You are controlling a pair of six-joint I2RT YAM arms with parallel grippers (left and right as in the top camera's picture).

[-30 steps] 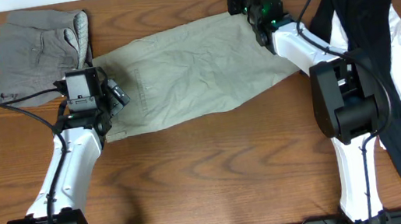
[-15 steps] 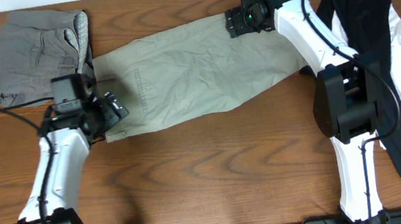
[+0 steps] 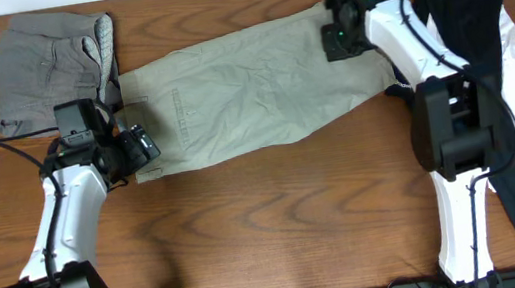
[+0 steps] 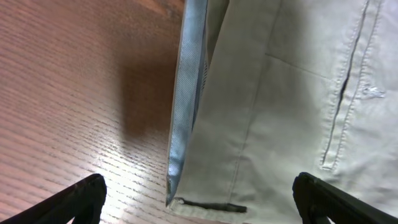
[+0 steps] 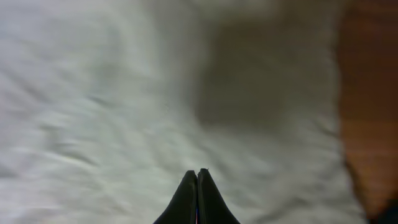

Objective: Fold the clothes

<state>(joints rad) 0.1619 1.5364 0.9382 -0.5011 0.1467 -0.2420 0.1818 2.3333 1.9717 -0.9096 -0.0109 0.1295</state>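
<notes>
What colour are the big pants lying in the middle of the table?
The pants are pale khaki-green, clearest in the overhead view.

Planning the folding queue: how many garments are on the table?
3: grey shorts far left, khaki trousers centre, black-and-white garment right; that heap may hide more.

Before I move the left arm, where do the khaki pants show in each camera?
Overhead: pants spread across the upper middle of the table.
Left wrist: they fill the right half, waistband edge down the middle.
Right wrist: blurred pale cloth over nearly the whole frame.
Shared landmark: the wood table, at left in left wrist, a strip at right in right wrist.
</notes>
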